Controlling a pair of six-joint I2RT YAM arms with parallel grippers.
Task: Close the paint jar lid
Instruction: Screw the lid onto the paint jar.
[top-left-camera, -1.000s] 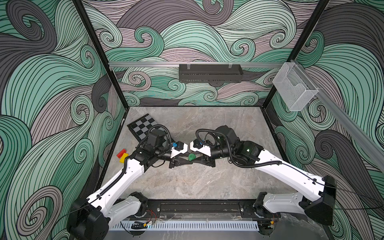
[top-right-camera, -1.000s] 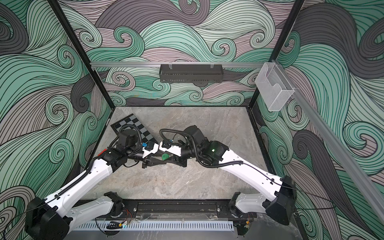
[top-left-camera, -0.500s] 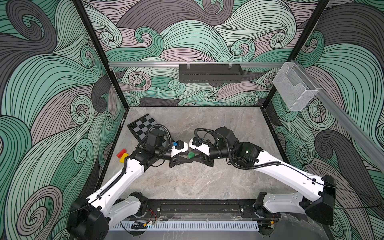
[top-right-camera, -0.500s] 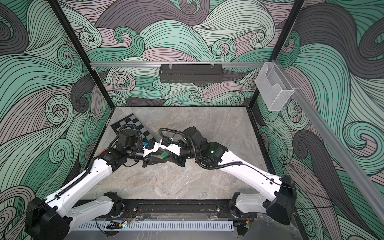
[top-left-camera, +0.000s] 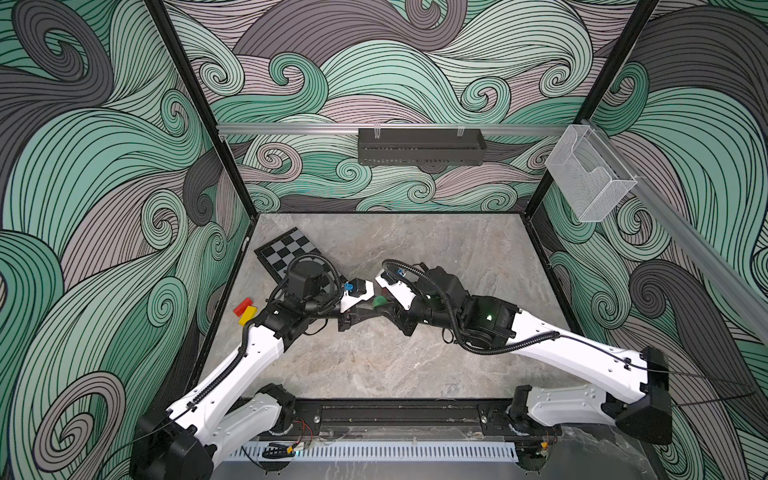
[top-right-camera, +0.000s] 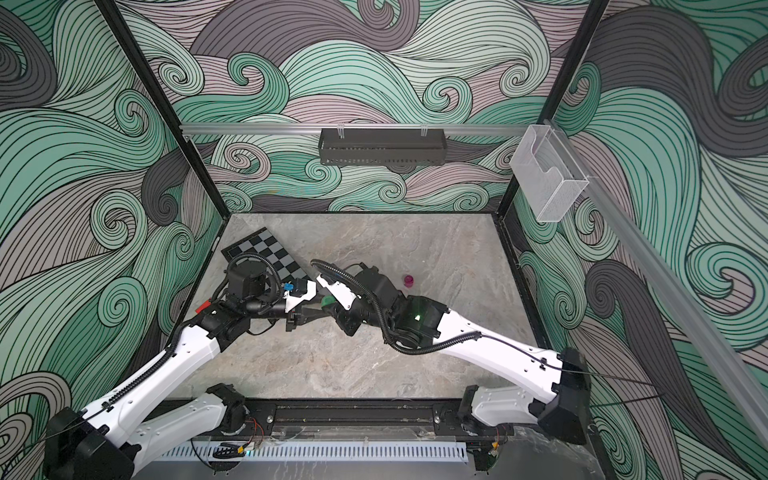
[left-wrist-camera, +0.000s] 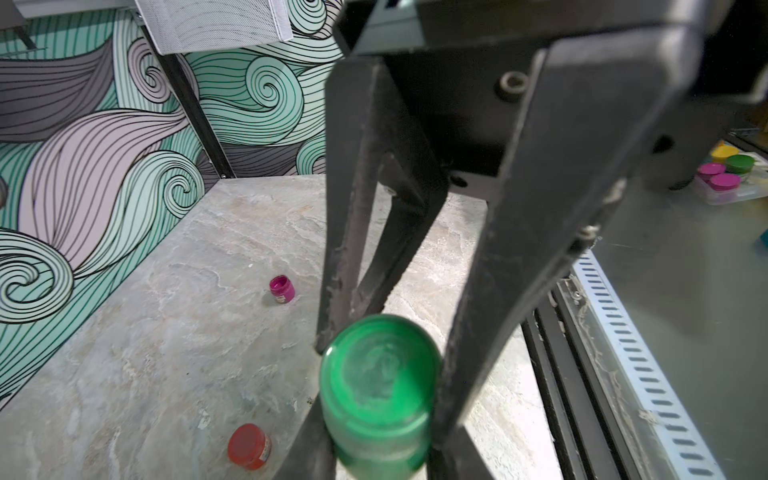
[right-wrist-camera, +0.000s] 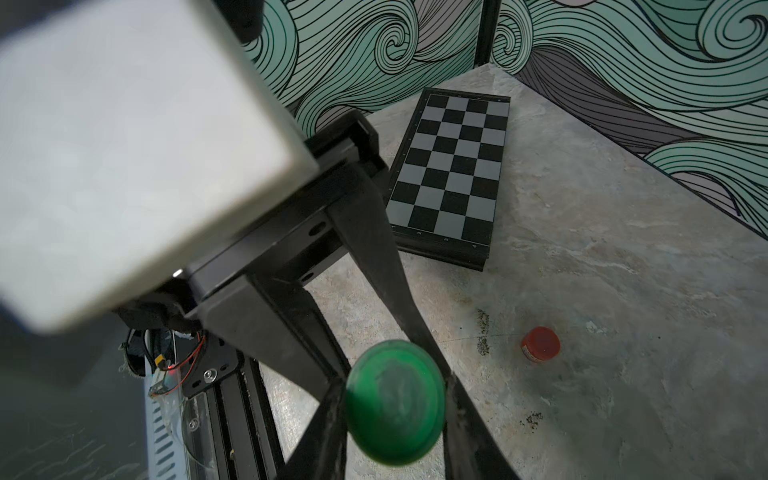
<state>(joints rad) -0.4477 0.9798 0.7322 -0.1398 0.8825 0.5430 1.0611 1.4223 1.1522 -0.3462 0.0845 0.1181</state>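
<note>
Your left gripper (left-wrist-camera: 376, 419) pinches the green plastic paint jar (left-wrist-camera: 382, 455); right gripper (right-wrist-camera: 394, 386) pinches its round green lid (right-wrist-camera: 395, 409). You're likely tightening: twist right, brace left.

We see the right arm (top-left-camera: 488, 318) sink lower and a little leftward in both top views, its wrist (top-left-camera: 436, 284) shifting the same way. The right pincer (right-wrist-camera: 394, 386) has nipped in slightly tighter on the green lid (top-left-camera: 380, 301).
</note>
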